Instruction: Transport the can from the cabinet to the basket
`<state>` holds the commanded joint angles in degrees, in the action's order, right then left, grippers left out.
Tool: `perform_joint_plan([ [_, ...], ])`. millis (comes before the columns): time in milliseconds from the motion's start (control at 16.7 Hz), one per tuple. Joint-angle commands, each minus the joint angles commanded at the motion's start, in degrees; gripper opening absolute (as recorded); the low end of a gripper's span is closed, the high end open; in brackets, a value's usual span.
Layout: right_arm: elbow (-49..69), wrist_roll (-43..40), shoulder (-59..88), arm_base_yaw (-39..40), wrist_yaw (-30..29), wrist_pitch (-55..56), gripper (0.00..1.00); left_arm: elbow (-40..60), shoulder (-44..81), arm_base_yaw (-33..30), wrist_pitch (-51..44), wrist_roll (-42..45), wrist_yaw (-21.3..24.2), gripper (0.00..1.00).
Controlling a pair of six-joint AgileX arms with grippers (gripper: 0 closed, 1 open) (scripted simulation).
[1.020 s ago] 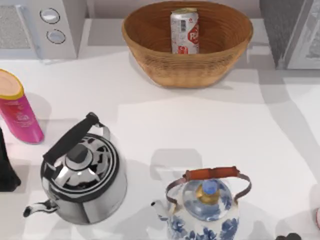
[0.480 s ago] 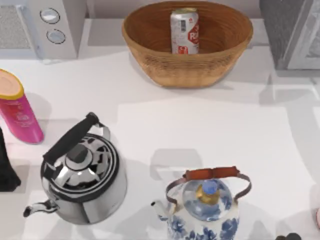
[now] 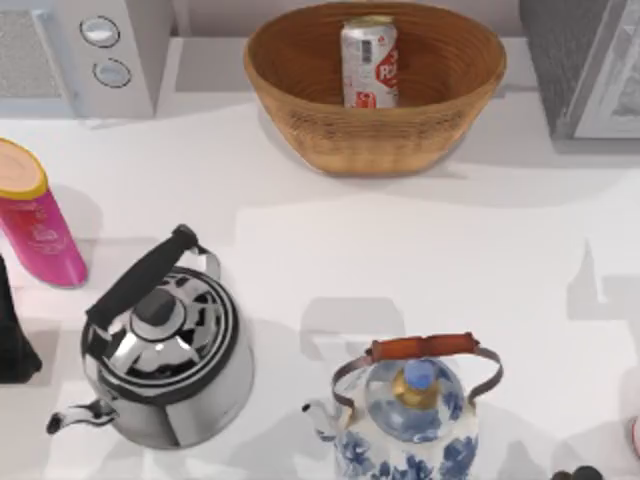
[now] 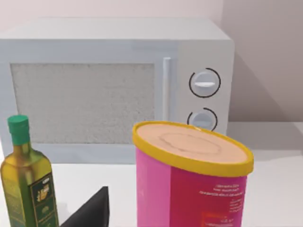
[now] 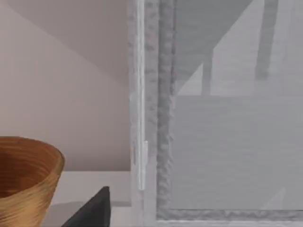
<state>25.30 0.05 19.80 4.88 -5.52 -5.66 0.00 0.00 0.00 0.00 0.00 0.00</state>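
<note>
Can upright inside basket, at tabletop far edge, between microwave and cabinet. We see our left pincer by pink cylinder, right pincer near cabinet; grip state of both: can't tell.

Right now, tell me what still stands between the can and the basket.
Nothing does: the can already stands upright inside the basket, at the table's back edge.

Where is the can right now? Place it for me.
In the top view the can stands upright inside the basket, at the back middle of the table, between the microwave and the cabinet.
</note>
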Motion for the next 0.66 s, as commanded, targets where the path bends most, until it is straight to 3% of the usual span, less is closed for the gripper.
perform_joint_plan([
  [360, -21.67, -0.04, -16.95, -4.09, 4.63, 4.74, 1.00, 0.00, 0.00, 0.00, 0.00, 0.00, 0.00, 1.00],
  [660, -25.31, -0.05, -19.80, -4.88, 5.52, 5.66, 1.00, 0.00, 0.00, 0.00, 0.00, 0.00, 0.00, 1.00],
])
